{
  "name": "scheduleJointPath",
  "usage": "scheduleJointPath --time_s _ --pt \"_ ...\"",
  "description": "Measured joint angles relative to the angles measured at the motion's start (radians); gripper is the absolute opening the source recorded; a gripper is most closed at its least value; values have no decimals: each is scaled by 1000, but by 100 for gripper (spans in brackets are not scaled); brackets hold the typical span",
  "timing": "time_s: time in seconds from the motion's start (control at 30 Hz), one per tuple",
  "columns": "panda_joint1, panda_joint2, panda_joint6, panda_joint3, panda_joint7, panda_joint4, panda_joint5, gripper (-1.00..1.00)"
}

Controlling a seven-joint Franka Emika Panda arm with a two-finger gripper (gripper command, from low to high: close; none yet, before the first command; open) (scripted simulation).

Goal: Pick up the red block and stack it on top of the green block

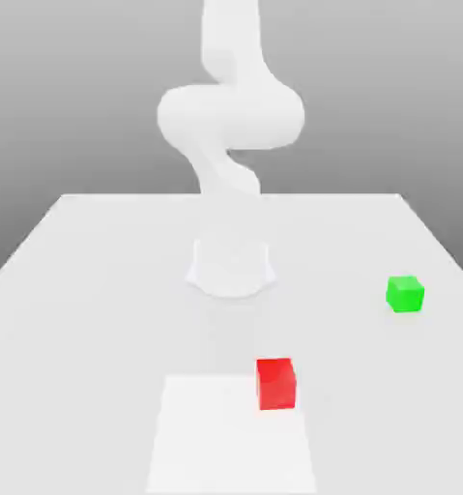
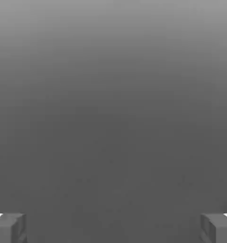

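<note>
The red block (image 1: 275,384) sits on the white table (image 1: 80,290), toward the near edge and slightly to the exterior view's right of centre. The green block (image 1: 404,294) rests farther back, at the exterior view's right. The two cubes are well apart. In the hand view my gripper (image 2: 113,228) is open, its two grey fingertips (image 2: 8,228) set wide apart with nothing between them and only plain grey background beyond. The white arm (image 1: 230,116) is folded high above its base.
The arm's round base (image 1: 231,266) stands at the middle of the table, behind the red block. A brighter white rectangle (image 1: 216,445) marks the table's near part, and the red block sits on its far right corner.
</note>
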Motion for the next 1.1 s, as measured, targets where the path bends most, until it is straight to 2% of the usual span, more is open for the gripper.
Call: scheduleJointPath --time_s 0.57,0.8,0.83,1.1 --pt "64 620 435 92 64 -486 17 0" --pt "112 898 663 36 121 -486 -55 0" --pt "122 926 686 24 127 -482 -62 -100" --pt "118 905 669 30 126 -485 -60 -100"
